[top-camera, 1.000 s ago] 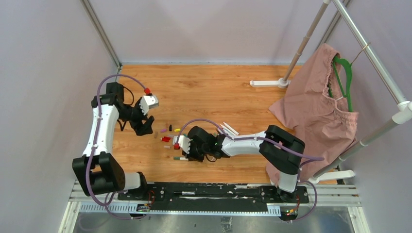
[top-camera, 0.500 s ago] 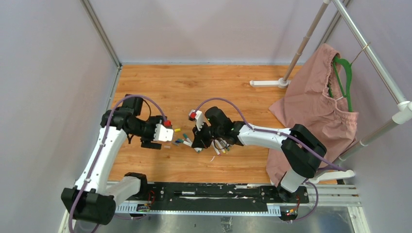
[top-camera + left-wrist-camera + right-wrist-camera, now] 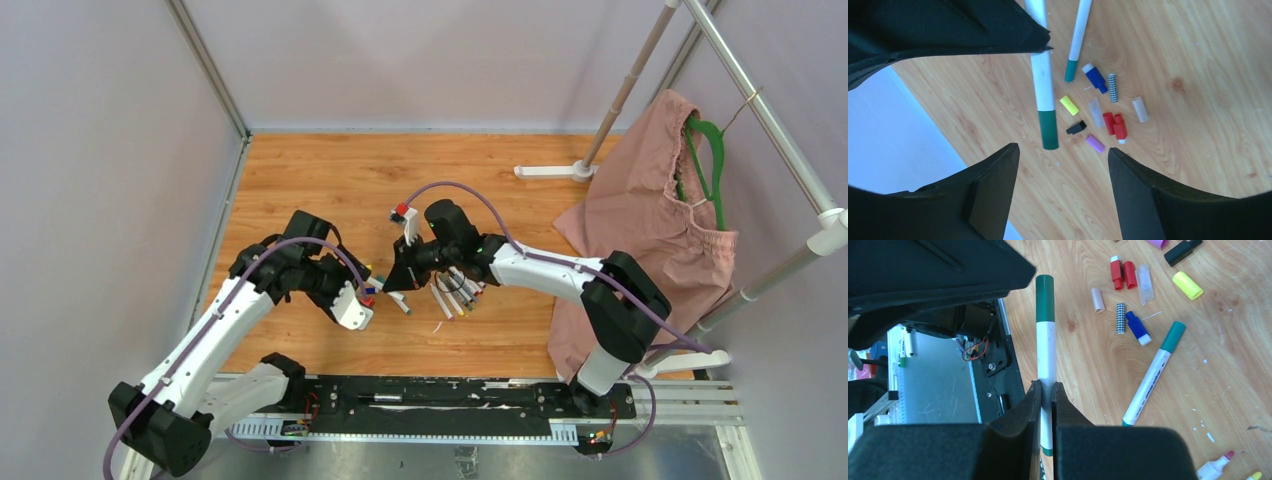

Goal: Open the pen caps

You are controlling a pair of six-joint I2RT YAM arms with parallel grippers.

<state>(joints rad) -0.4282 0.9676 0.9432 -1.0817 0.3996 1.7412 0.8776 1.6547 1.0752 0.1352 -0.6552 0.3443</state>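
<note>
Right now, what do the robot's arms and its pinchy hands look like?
Both arms are the same: the left arm and right arm have smooth white tubes joined by chunky black joints. A purple cable loops along each one. The left gripper and right gripper each have two flat black fingers, with a white block and a small red knob behind them.

The left arm [image 3: 215, 330] and right arm [image 3: 545, 275] angle in from their bases, wrists tipped down, tools almost nose to nose. The left gripper [image 3: 1062, 150] stands spread wide, its fingers gripping nothing. The right gripper [image 3: 1046, 386] is pinched tight on a thin white marker [image 3: 1046, 350], which points toward its partner.
</note>
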